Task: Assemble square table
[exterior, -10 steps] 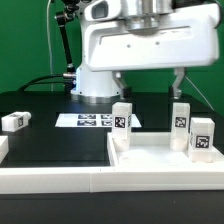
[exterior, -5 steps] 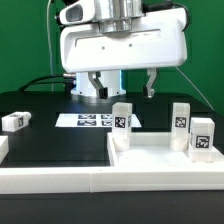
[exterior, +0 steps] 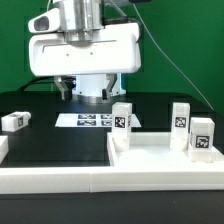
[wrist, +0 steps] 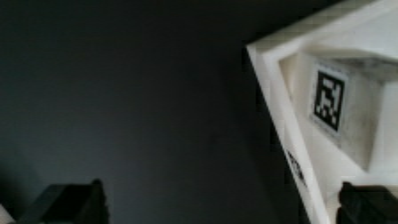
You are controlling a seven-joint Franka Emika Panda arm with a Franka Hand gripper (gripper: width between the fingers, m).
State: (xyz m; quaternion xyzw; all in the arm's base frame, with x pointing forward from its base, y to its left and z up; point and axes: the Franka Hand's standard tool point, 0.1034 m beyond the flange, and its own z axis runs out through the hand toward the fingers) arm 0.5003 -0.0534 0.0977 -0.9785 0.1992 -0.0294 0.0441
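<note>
The square table top (exterior: 150,152) is a white rimmed tray at the exterior view's right. Three white tagged legs stand upright on it: one (exterior: 122,120), a second (exterior: 181,116) and a third (exterior: 202,136). A fourth leg (exterior: 14,121) lies on the black table at the exterior view's left. My gripper (exterior: 90,88) hangs open and empty above the table, left of the tray and in front of the marker board (exterior: 88,120). In the wrist view my gripper (wrist: 210,202) has dark fingertips (wrist: 75,200) wide apart over bare black table. The tray's rim (wrist: 272,90) and a tag (wrist: 333,95) show beside them.
A long white border wall (exterior: 55,178) runs along the front edge, with a short white piece (exterior: 3,148) at the exterior view's left. The robot base (exterior: 90,92) stands behind the marker board. Black cables run across the green backdrop.
My gripper has moved steadily toward the exterior view's left, from above the tray's legs to above the bare table left of the tray. It stays open. The legs and tray have not moved.
</note>
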